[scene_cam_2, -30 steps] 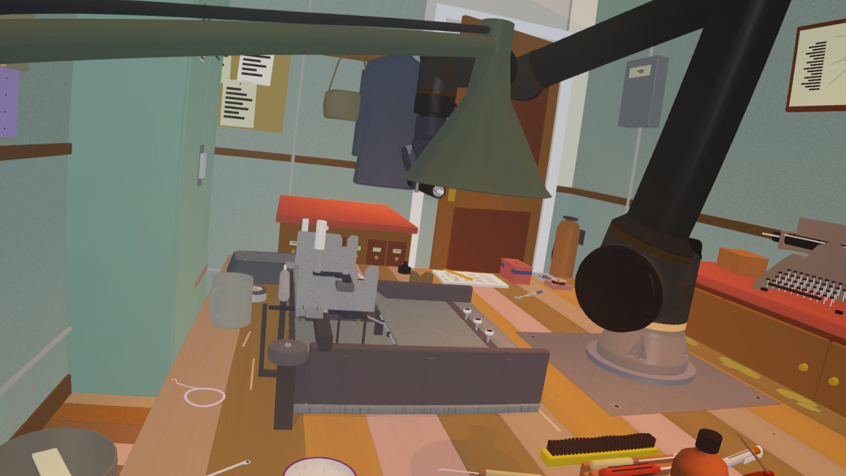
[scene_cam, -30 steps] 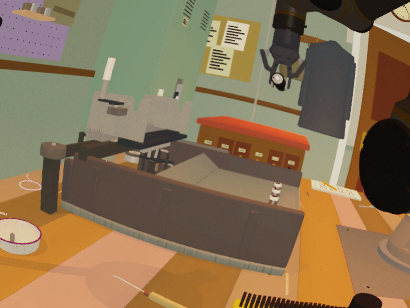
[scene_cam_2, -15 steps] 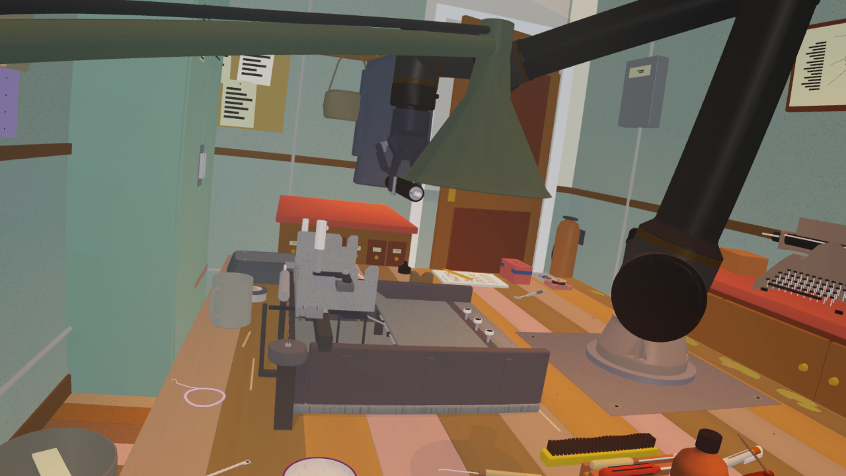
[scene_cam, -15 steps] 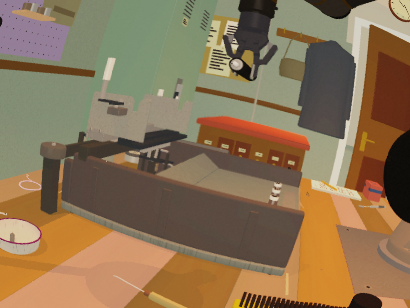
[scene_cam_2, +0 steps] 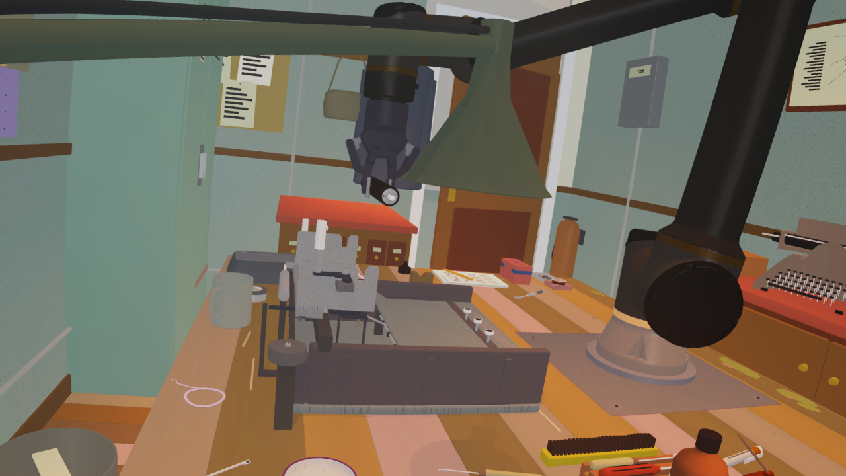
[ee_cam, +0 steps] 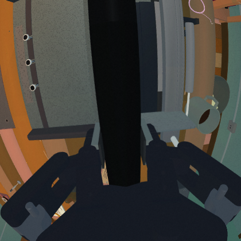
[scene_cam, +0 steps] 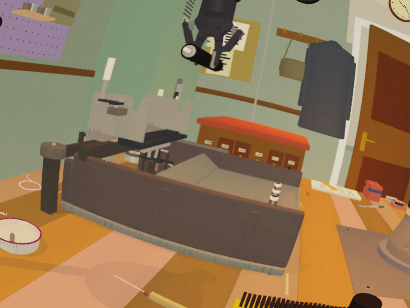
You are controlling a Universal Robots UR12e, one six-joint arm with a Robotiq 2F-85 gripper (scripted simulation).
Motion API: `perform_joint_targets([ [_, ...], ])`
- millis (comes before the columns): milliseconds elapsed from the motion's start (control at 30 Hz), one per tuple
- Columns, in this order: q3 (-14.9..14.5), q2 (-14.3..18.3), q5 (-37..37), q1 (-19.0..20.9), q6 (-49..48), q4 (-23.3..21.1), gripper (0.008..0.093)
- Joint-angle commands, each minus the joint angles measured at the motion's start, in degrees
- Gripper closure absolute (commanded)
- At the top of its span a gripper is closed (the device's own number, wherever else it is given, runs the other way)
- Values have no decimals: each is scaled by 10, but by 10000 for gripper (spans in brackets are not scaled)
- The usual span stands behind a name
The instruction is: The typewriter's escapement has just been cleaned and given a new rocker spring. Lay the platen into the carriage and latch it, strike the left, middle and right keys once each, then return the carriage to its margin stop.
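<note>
The carriage point(ee_cam: 169, 86) is partly hidden in the wrist camera behind the black platen point(ee_cam: 116, 91). The platen point(scene_cam: 200, 54) is a black roller with a pale end cap point(scene_cam_2: 389, 196), and my gripper point(scene_cam: 212, 46) is closed around it high above the typewriter. The grey carriage point(scene_cam: 137, 117) stands at the left end of the brown typewriter frame point(scene_cam: 180, 210), below and left of the platen. A white lever point(scene_cam: 108, 70) rises from it. Three round keys point(scene_cam_2: 477, 320) sit in a row on the grey deck point(scene_cam_2: 429, 322). The same keys point(ee_cam: 28, 61) lie left of the platen.
A green lamp hood point(scene_cam_2: 482, 142) and its arm hang in front of the gripper in the second side camera. The robot base point(scene_cam_2: 645, 355) stands right of the typewriter. A grey mug point(scene_cam_2: 231, 299), a red-topped drawer cabinet point(scene_cam: 252, 142) and a brush point(scene_cam_2: 600, 447) lie around.
</note>
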Motion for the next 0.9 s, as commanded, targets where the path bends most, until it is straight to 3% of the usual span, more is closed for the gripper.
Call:
perform_joint_targets([
  [0, -4, 2, 0, 6, 6, -1, 934],
  [400, -28, 29, 0, 63, 63, -5, 934],
  [867, -36, 38, 0, 79, 79, -6, 934],
])
